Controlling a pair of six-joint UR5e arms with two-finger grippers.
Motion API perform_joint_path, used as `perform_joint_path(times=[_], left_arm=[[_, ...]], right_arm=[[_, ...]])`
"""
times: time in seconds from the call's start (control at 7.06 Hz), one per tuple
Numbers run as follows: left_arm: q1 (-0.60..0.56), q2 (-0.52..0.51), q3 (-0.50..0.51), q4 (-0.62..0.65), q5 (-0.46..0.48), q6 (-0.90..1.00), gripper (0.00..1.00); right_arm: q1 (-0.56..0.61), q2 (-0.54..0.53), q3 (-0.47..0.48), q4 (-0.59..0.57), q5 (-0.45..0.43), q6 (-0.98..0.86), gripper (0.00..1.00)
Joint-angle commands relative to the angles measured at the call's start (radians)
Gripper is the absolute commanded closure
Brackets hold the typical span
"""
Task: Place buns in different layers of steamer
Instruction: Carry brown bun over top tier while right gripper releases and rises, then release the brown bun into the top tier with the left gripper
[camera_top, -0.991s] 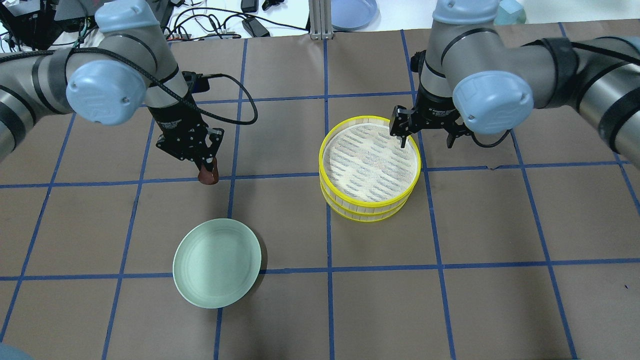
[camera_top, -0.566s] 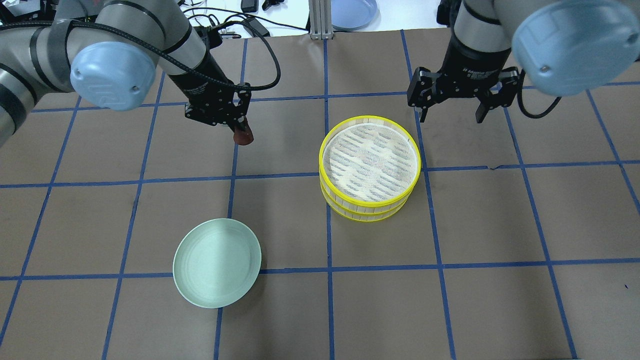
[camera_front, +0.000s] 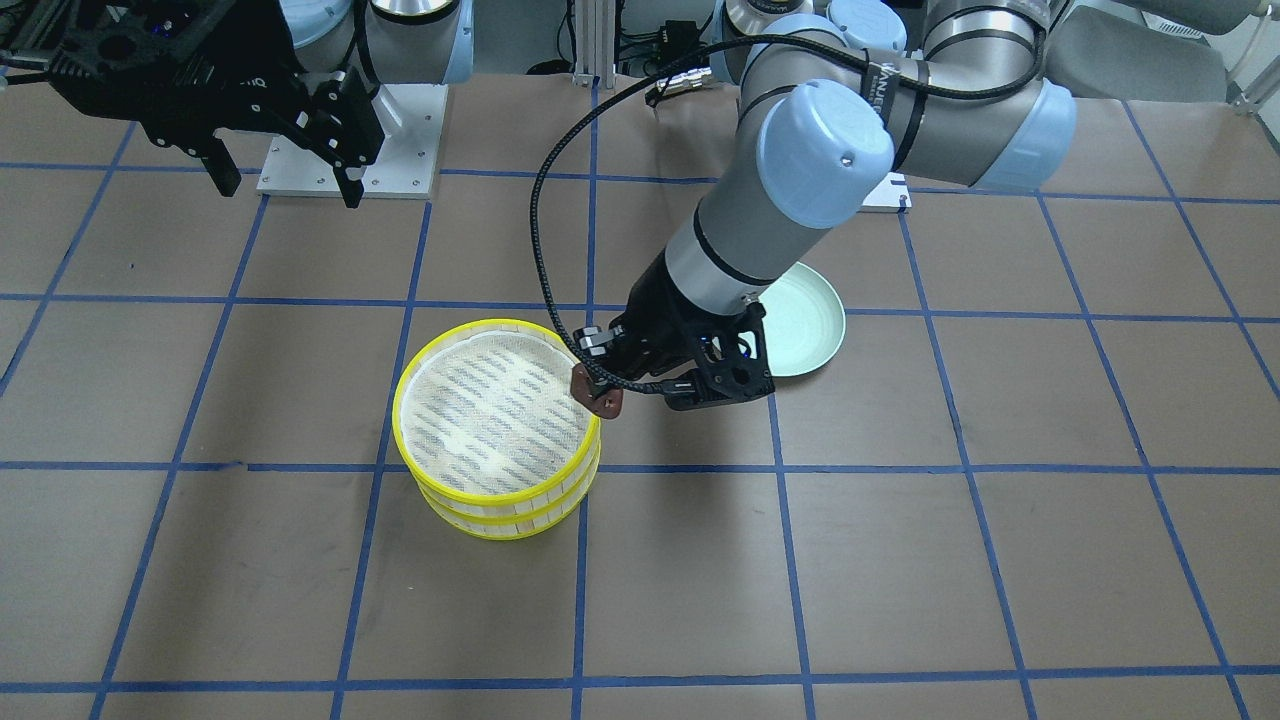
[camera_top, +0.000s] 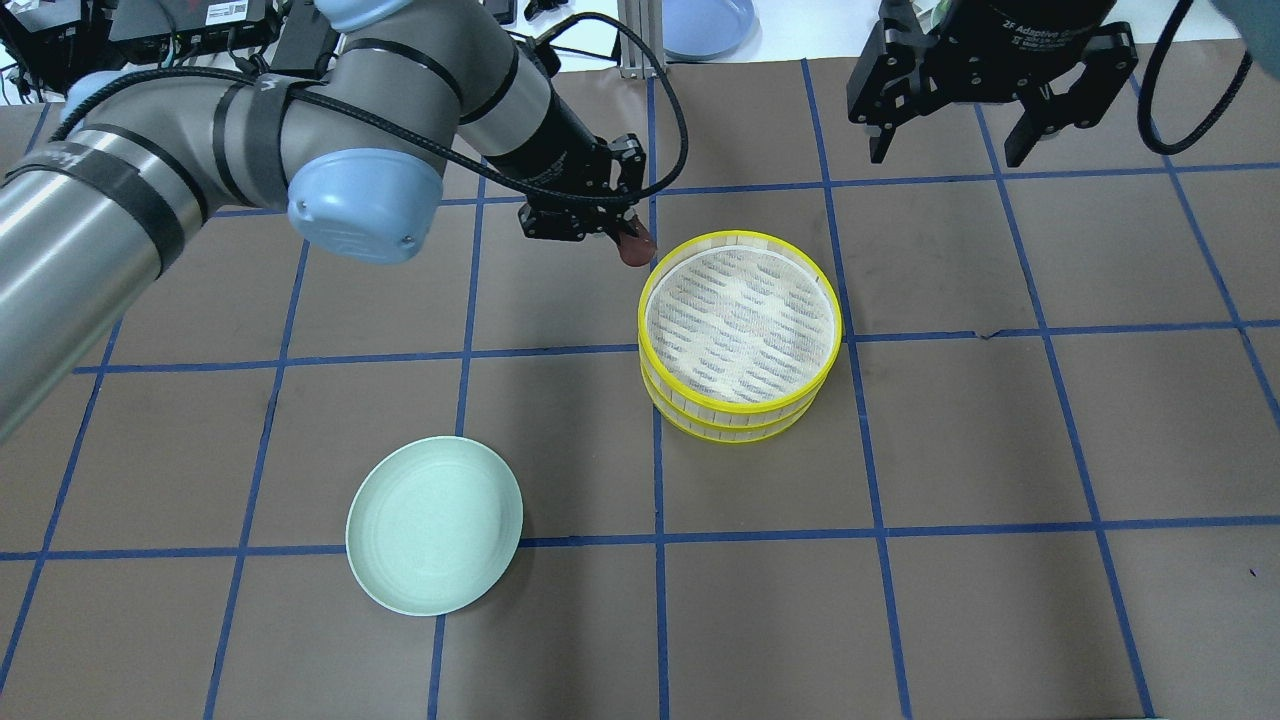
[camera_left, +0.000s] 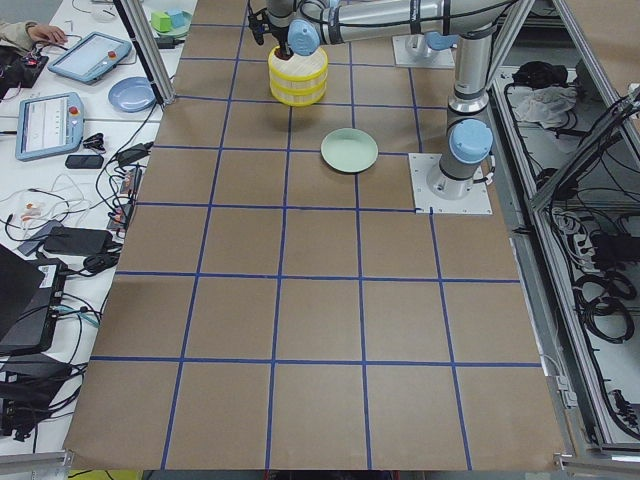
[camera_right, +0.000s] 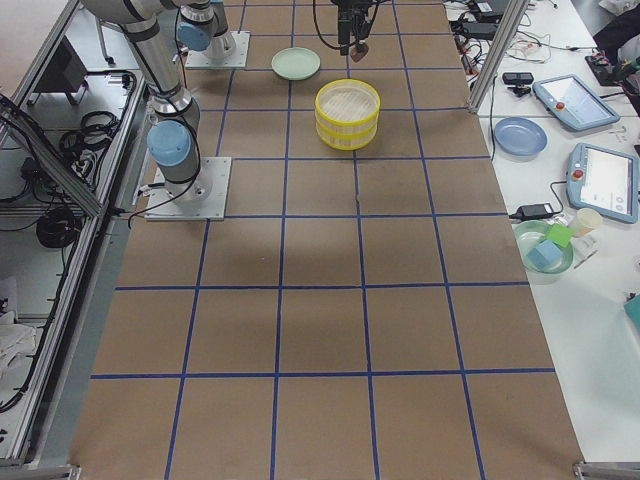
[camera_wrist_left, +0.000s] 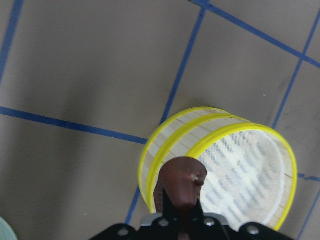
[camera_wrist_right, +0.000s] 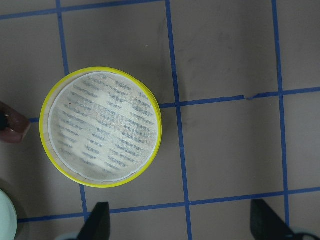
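Note:
Two steamer layers with yellow rims stand stacked at the table's middle; the top layer (camera_top: 642, 325) shows a bare white mesh floor, the lower one (camera_top: 735, 432) shows only its wall. My left gripper (camera_top: 628, 240) is shut on the dark reddish-brown bun (camera_top: 635, 248), held just outside the stack's far-left rim, above table level. The bun also shows in the front view (camera_front: 598, 396) and the left wrist view (camera_wrist_left: 182, 180). My right gripper (camera_top: 948, 150) is open and empty, raised beyond the stack's far right. The pale cream bun is hidden.
An empty pale green plate (camera_top: 434, 525) lies near left of the stack. A blue plate (camera_top: 705, 20), a metal post (camera_top: 635, 40) and cables (camera_top: 440, 50) sit past the table's far edge.
My left gripper has carried the brown bun right, from beyond the plate to the stack's far-left rim. My right gripper has lifted off the top layer's rim and drawn back.

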Motion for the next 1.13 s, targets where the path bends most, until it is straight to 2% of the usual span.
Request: perform_joint_path(times=[0.0, 0.14, 0.28, 0.57, 0.71, 0.99], left_arm=[[-0.045, -0.037, -0.017, 0.054, -0.049, -0.031, 0.99], [-0.068, -0.051, -0.032, 0.118, -0.048, -0.041, 0.86], [-0.078, -0.060, -0.037, 0.136, -0.039, -0.042, 0.01], [-0.080, -0.060, -0.037, 0.140, -0.046, -0.045, 0.00], [-0.080, -0.058, -0.034, 0.138, -0.045, -0.042, 0.00], [-0.077, -0.048, -0.023, 0.138, -0.034, -0.036, 0.00]], right_arm=[[-0.009, -0.001, 0.013, 0.023, 0.005, -0.001, 0.00], [-0.009, 0.000, 0.015, 0.023, 0.005, 0.001, 0.00], [-0.009, 0.000, 0.019, 0.021, 0.007, 0.004, 0.00], [-0.009, 0.000, 0.018, 0.000, 0.007, 0.005, 0.00], [-0.010, 0.014, 0.021, -0.089, 0.008, 0.014, 0.00], [-0.012, 0.016, 0.021, -0.091, -0.007, 0.013, 0.00]])
